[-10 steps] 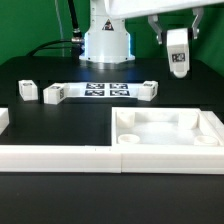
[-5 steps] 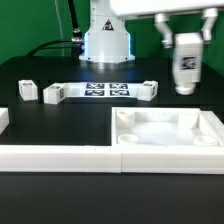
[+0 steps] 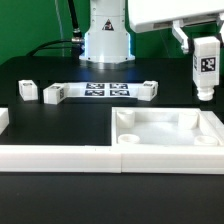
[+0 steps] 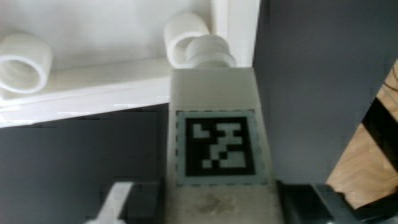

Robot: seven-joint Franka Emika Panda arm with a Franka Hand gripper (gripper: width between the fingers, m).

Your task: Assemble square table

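The tabletop (image 3: 166,141), a white square tray with a raised rim, lies open side up at the front of the black table (image 3: 60,120), toward the exterior view's right. Round sockets stand in its corners; the wrist view shows two of them (image 4: 22,72) (image 4: 192,32) against the rim of the tabletop (image 4: 107,95).

One leg (image 3: 205,68) hangs upright above the tabletop's far corner on the exterior view's right. Its black-and-white tag faces the camera, and its lower end is just above the rim and seemingly apart from it. In the wrist view this leg (image 4: 217,130) runs away from the camera, tag up, with its far end beside one socket.

The gripper (image 3: 204,42) is clamped on the leg's upper end, one finger on either side. In the wrist view the gripper (image 4: 210,203) grips the near end, with a grey finger (image 4: 118,204) against the leg's side.

Three more leg blocks lie well apart from the tabletop at the back. One leg block (image 3: 27,90) sits alone toward the exterior view's left, and the other two (image 3: 53,95) (image 3: 148,89) sit at either end of the marker board (image 3: 100,91).

A long white rail (image 3: 55,155) runs along the front edge and meets the tabletop's near corner. Behind the marker board stands the robot base (image 3: 105,42)
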